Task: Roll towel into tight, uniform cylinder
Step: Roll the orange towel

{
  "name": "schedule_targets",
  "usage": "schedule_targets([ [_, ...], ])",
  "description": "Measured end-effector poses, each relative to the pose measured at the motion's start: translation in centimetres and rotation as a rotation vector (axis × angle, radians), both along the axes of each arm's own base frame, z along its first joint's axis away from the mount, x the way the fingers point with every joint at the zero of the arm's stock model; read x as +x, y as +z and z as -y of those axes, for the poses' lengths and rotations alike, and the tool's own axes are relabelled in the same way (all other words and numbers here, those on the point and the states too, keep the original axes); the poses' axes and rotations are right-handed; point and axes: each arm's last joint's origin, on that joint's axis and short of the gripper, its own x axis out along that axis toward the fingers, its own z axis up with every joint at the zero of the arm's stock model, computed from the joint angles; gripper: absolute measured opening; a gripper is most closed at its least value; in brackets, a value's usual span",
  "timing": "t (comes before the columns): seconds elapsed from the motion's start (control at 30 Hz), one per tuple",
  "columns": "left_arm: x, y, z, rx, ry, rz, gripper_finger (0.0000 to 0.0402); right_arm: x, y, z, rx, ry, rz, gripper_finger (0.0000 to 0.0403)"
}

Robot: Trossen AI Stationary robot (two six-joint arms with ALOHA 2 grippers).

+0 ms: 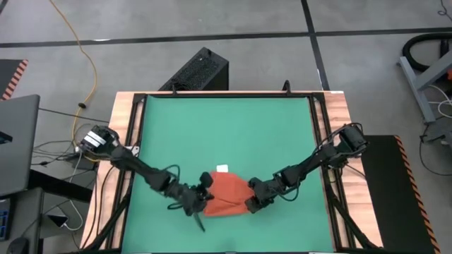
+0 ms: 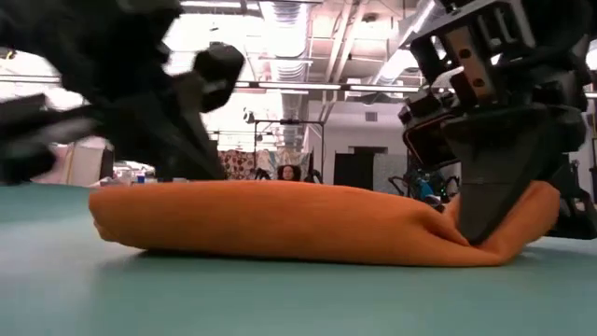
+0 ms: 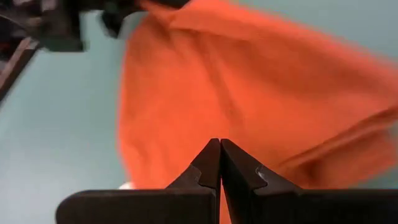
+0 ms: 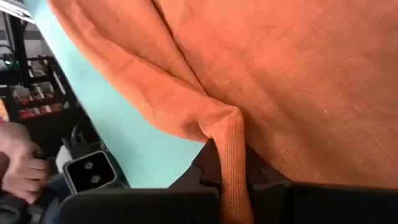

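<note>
We are seeing the towel (image 1: 227, 194) lying bunched near the front edge of the green mat (image 1: 233, 130). The right gripper (image 1: 252, 205) is pinching a towel fold; the left gripper (image 1: 201, 206), fingers pressed together, is moving above the opposite side. The mat is covering a wooden table (image 1: 339, 116); concrete floor (image 1: 233, 35) is surrounding it.
</note>
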Motion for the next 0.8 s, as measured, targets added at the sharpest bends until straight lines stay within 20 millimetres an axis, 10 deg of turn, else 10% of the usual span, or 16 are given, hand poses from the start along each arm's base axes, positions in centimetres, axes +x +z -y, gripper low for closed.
schedule_targets([
  [0.5, 2.7, 0.4, -6.1, -0.079, -0.101, 0.008, 0.0, -0.3, 0.0, -0.4, -0.094, 0.066, 0.045, 0.0022],
  [0.8, 3.4, -3.8, -6.0, -0.029, -0.025, -0.087, 0.0, -0.4, 0.0, -0.7, -0.177, -0.01, 0.082, 0.0022],
])
